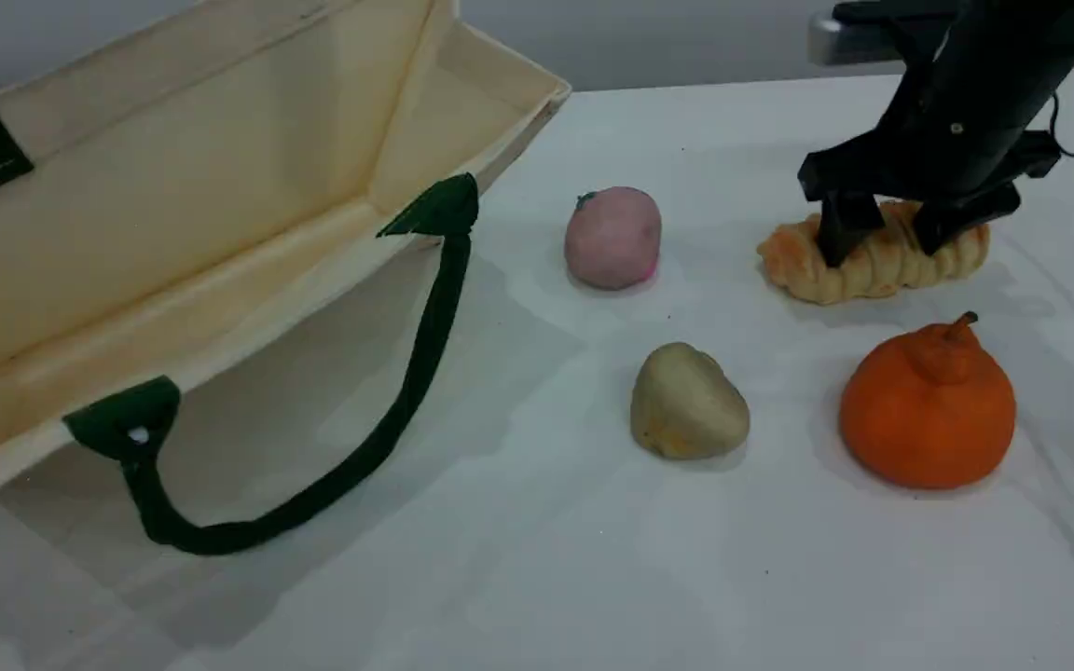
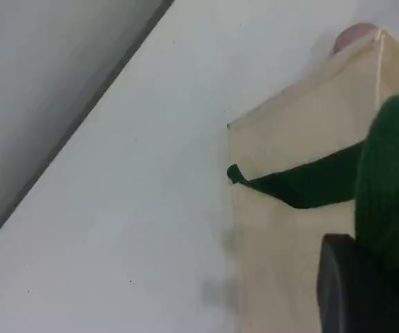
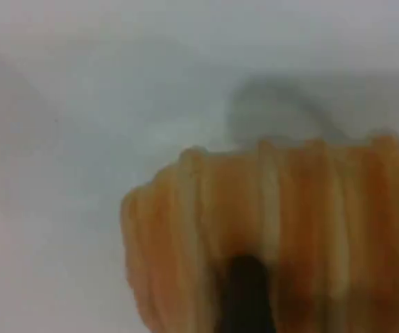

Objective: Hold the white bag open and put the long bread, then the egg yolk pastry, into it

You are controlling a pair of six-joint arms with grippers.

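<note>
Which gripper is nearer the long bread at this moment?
Right. The right gripper straddles the long bread, fingers down either side, not visibly clamped yet. The left gripper is far off across the table, shut on the white bag's green handle.

Right arm enters from the top right of the scene, sloping down to the left, its right gripper (image 1: 882,238) lowered with two dark fingers (image 1: 843,233) spread apart, one on each side of the long bread (image 1: 873,266); contact can't be confirmed. In the right wrist view one dark fingertip (image 3: 244,295) sits at the bottom edge against the bread. Left arm is not visible in the scene view; left gripper (image 2: 366,284) is closed on the white bag's green handle (image 2: 386,187).
</note>
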